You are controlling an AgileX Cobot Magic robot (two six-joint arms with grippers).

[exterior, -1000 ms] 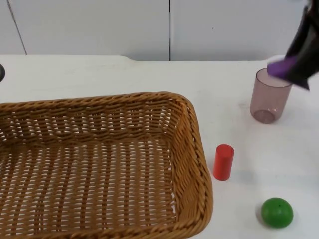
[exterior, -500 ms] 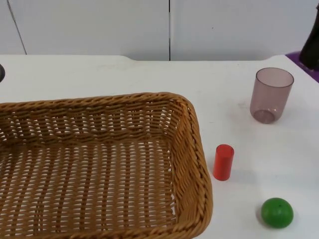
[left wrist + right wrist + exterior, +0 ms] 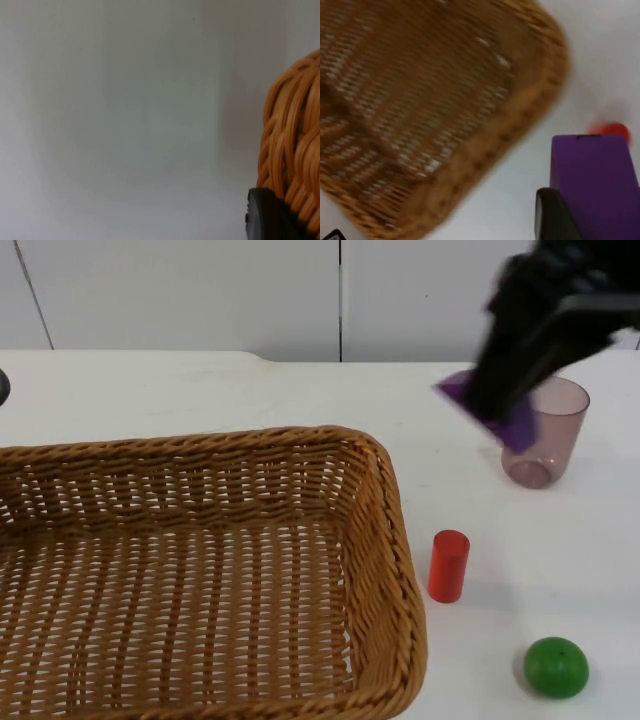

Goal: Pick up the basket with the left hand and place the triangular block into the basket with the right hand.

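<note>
- Right gripper (image 3: 500, 405) up over the far right of the table (image 3: 200, 390), clenched on the purple block (image 3: 490, 412); block corner poking out leftward and below the black fingers, overlapping the cup (image 3: 545, 435) behind it in the top view.
- From the right wrist: same block (image 3: 595, 185) clamped flat against a black fingertip (image 3: 552, 215), with the basket (image 3: 430, 115) and a bit of the red cylinder (image 3: 609, 130) below on the white table.
- Basket (image 3: 200, 570) at near left, wide and woven, its far right corner rounded; nothing visible inside it.
- Left gripper at the basket's rim; from the left wrist, a black fingertip (image 3: 265, 217) pressed against the wicker weave (image 3: 295, 145). Grasp likely on the rim, but cannot tell for sure whether clenched or released.
- Red cylinder (image 3: 448, 565) upright just right of the basket, apart from it.
- Green ball (image 3: 556, 667) at near right, well apart from the cylinder.
- Cup translucent, mauve, upright at far right, near the wall (image 3: 200, 290).
</note>
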